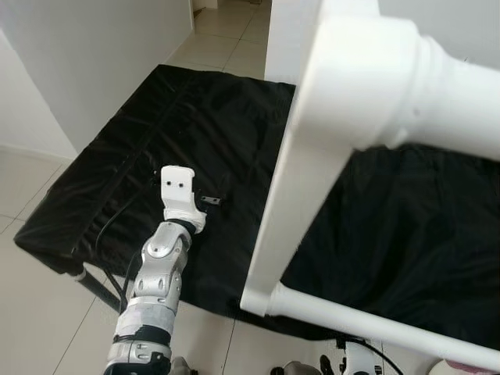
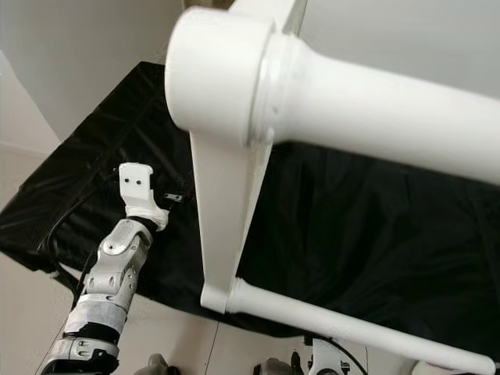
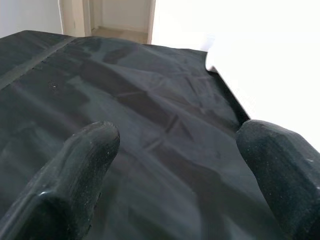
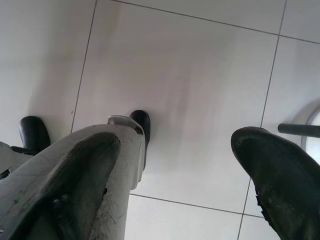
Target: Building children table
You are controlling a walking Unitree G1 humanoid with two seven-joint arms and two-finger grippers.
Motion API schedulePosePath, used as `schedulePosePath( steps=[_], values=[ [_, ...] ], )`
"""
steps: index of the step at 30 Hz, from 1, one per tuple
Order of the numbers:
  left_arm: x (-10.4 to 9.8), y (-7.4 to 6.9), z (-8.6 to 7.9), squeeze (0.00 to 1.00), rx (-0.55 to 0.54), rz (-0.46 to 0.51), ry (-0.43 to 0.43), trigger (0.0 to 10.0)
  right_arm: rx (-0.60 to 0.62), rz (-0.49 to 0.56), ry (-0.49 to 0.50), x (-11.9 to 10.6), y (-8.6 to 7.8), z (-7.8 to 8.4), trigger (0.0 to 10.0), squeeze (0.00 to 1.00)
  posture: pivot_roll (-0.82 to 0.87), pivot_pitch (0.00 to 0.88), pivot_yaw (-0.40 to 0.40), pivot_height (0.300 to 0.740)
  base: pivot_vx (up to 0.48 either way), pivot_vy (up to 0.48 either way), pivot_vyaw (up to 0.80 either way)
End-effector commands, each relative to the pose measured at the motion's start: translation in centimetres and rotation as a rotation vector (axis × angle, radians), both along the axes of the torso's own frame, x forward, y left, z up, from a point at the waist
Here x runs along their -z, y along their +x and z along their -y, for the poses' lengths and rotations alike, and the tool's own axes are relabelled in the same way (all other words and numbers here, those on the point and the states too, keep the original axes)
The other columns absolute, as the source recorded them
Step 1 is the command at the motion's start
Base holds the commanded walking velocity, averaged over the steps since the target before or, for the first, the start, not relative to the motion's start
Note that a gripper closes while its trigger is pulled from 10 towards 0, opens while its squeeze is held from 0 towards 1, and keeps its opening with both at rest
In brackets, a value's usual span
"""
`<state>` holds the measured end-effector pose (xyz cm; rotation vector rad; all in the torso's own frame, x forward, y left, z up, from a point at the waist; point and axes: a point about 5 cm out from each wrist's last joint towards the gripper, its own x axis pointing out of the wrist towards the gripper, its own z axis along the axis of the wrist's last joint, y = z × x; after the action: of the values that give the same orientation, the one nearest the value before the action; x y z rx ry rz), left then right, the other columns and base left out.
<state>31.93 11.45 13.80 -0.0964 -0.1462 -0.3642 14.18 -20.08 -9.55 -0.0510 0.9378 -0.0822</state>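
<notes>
Cloth, black and creased, covers a low surface that stands on a pale tiled floor, with a white wall rising at the left. Above the cloth's near left part the left arm reaches forward, its white wrist block raised over the fabric. In the left wrist view the left gripper hovers just above the dark cloth with its two black fingers spread wide and nothing between them. A small dark bracket-like piece just beside the wrist is part of the left gripper.

Right of the arm stands the white table frame, tilted and very close to the camera: a flat rail slants down across the cloth, a thick turned leg runs across the top, and a thinner round bar runs along the bottom right. How the frame is held cannot be made out.

In the right wrist view the right gripper points down at floor tiles, fingers wide apart and empty, with a silver-grey robot limb beside one finger.
</notes>
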Motion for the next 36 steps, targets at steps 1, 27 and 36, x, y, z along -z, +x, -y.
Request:
schedulePosePath(
  steps=[1,27,36],
  values=[
    [-0.16,0.13,-0.18,0.00,-0.062,-0.008,-0.012,10.0,0.015,-0.115,0.004,1.09,-2.82,-0.04,10.0,0.00,-0.02,0.000,-0.027,0.740,-0.281,0.000,0.00],
    [-0.22,0.13,-0.14,0.00,-0.065,-0.009,-0.018,10.0,0.016,-0.109,0.006,1.03,-2.59,-0.11,10.0,0.00,-0.02,0.000,-0.030,0.740,-0.291,0.000,0.00],
    [-0.23,0.15,-0.20,0.00,-0.068,-0.010,-0.020,10.0,0.014,-0.108,0.006,1.02,-2.53,-0.12,10.0,0.00,-0.01,0.000,-0.031,0.740,-0.341,0.000,0.00]
  ],
)
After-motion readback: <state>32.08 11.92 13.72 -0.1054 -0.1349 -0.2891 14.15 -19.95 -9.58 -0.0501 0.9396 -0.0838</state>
